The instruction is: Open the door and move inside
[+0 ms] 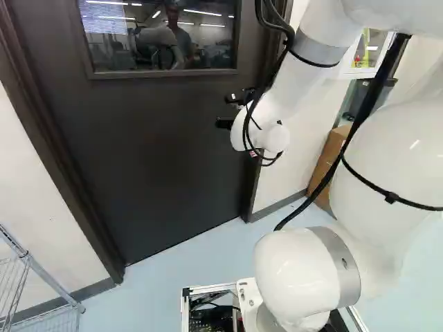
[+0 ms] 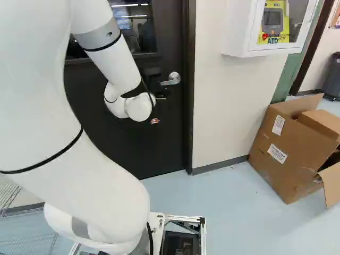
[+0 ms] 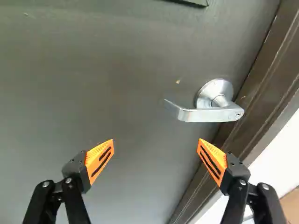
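Note:
My gripper (image 1: 225, 111) is held in front of the dark door (image 1: 159, 145), which stands closed in its frame. The silver lever handle (image 2: 171, 79) shows just beyond the wrist in the right base view; the arm hides it in the left base view. In the wrist view the gripper (image 3: 156, 143) is wide open, with nothing between its orange pads. The lever handle (image 3: 208, 114) lies ahead of the fingers and nearer to one of them, untouched, its free end pointing away from the door's edge.
The door frame (image 2: 189, 117) runs beside the handle, then a white wall (image 2: 218, 106). A wall cabinet (image 2: 241, 32) hangs farther right, above an open cardboard box (image 2: 281, 154) on the floor. A wire rack (image 1: 41, 273) stands at the left of the left base view.

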